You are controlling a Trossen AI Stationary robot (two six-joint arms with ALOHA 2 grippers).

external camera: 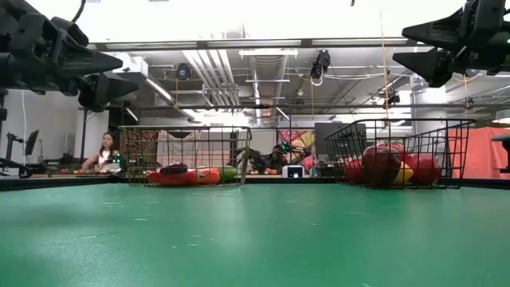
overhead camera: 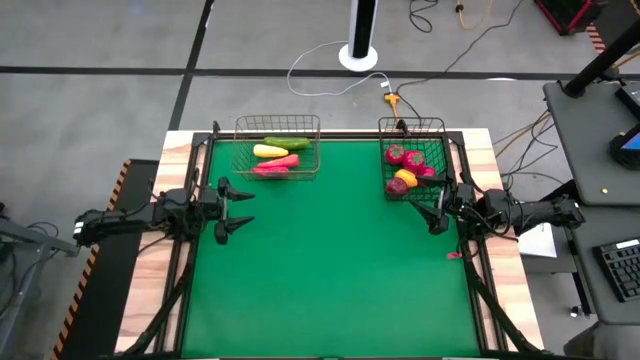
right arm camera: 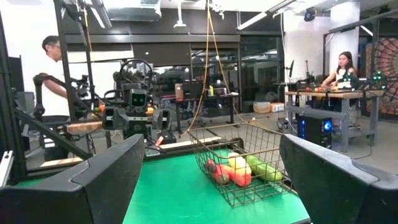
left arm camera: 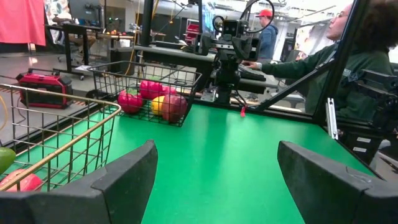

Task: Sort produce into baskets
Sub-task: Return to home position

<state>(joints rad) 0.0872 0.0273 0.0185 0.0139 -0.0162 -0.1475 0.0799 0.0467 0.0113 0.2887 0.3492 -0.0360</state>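
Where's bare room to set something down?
The green mat is bare between left pincer and right pincer, down to the near edge. Crowded only at the far edge: tan basket and black basket, both holding produce.

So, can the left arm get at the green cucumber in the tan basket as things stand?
Probably yes. The left gripper hangs open near the tan basket; the basket's top is open and the cucumber lies uncovered along its far side.

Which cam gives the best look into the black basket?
High view: it looks straight down into the black basket, separating the red fruits and a yellow fruit. Low view and left wrist view see it side-on through the mesh, fruits overlapping. Right wrist view doesn't show it.
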